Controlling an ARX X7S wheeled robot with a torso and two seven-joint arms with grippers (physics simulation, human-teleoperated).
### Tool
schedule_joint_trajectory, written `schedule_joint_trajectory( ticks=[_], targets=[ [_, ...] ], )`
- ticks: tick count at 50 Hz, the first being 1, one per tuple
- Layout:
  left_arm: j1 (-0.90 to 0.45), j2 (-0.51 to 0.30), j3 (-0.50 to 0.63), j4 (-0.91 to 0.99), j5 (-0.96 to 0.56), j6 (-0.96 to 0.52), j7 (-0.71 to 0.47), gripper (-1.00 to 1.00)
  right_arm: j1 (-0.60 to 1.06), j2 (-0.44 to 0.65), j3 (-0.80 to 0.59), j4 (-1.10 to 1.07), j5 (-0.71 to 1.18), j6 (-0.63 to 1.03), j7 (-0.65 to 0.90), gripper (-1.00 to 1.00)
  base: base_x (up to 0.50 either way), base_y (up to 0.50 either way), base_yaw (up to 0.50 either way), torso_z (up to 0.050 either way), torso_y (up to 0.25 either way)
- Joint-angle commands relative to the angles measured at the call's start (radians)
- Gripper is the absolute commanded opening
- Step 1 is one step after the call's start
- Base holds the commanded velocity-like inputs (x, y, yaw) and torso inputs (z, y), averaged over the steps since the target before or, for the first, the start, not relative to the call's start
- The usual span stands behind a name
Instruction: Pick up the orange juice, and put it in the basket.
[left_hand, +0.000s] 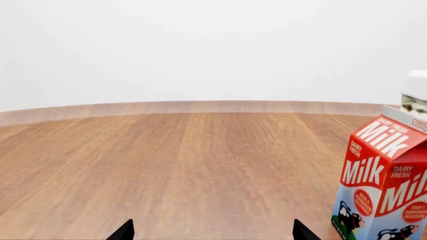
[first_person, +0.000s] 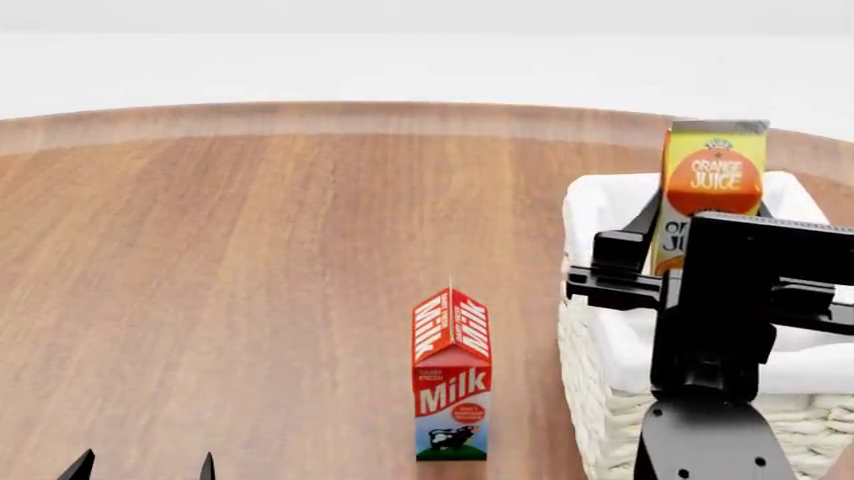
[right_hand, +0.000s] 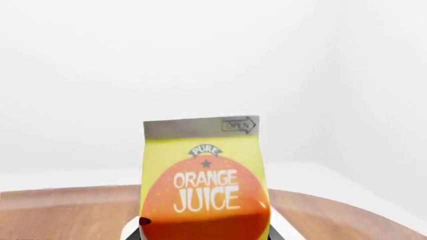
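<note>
The orange juice (first_person: 714, 170) is a yellow-and-orange carton held upright over the inside of the basket (first_person: 601, 340), a cream wicker basket with a white liner, at the right of the table. My right gripper (first_person: 687, 245) is shut on the carton's lower part, with a black finger on each side. The arm hides the carton's bottom. In the right wrist view the orange juice (right_hand: 203, 185) fills the space between the fingers of the right gripper (right_hand: 203, 236). My left gripper (first_person: 144, 468) is open and empty at the table's near left; it also shows in the left wrist view (left_hand: 213, 232).
A red-and-white milk carton (first_person: 451, 375) stands upright on the wooden table (first_person: 267, 250), just left of the basket. It also shows in the left wrist view (left_hand: 383, 185), with a bit of the basket (left_hand: 417, 90) behind it. White wall lies beyond the table's curved far edge.
</note>
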Motion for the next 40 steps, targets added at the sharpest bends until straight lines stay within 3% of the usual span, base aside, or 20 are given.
schedule_joint_trajectory(
  ticks=[1,40],
  targets=[
    [-0.001,-0.002,0.003,0.0,-0.002,0.001,-0.002,1.0,0.04,-0.012,0.002,0.1,-0.061,-0.041,-0.019,-1.0,0.0,0.0,0.0,0.0,0.0],
    [-0.003,-0.007,0.011,-0.001,-0.008,0.004,-0.009,1.0,0.121,-0.054,-0.019,0.336,-0.087,-0.153,-0.033,-1.0,0.0,0.0,0.0,0.0,0.001]
  ],
)
